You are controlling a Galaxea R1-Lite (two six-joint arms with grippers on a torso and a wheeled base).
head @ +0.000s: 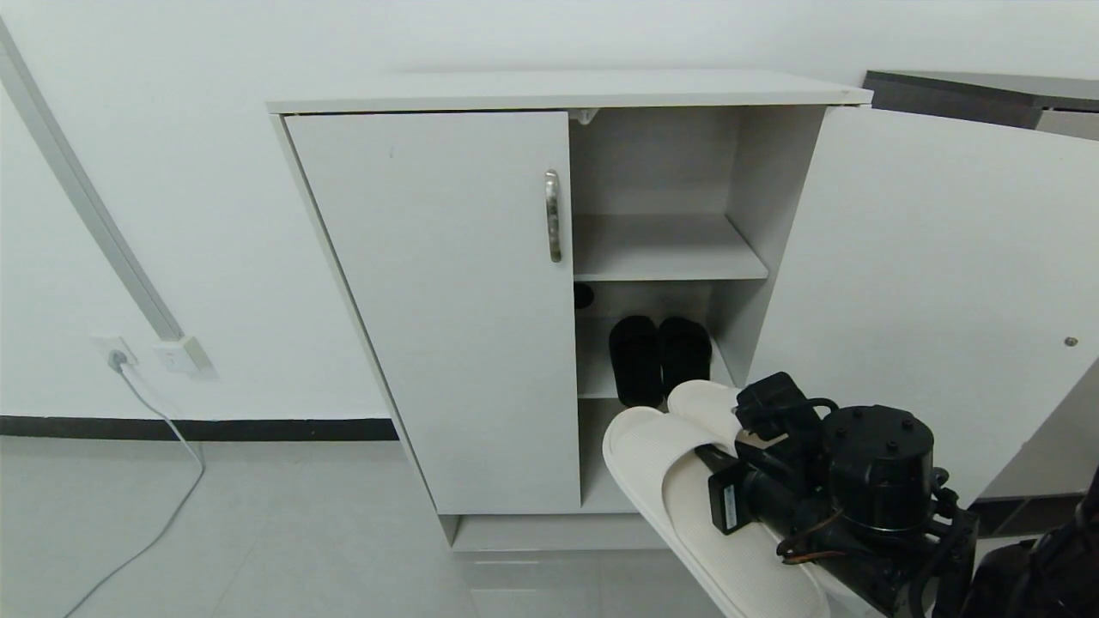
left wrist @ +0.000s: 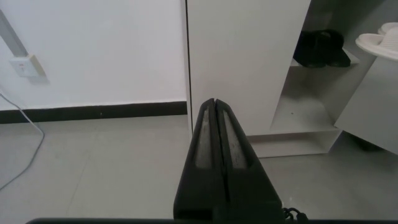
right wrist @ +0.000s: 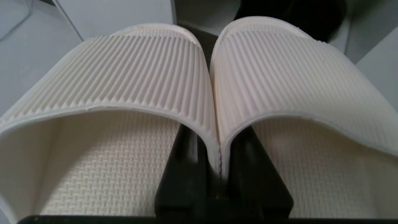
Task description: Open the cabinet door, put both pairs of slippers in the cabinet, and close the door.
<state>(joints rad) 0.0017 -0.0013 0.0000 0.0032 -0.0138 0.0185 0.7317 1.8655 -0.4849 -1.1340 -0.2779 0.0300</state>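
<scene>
White slippers [right wrist: 146, 78] in right pincer [right wrist: 214, 158] near cabinet [head: 429, 300]

I am pinching the white slippers [right wrist: 149, 74] in my right gripper [right wrist: 213, 158], with my dark fingers [right wrist: 180, 168] pressing the inner edges of their two ribbed straps together. The pair is sitting side by side and touching along the middle, straps arching over the textured insoles. The black slippers [right wrist: 280, 7] are lying just beyond them, mostly in view.
</scene>
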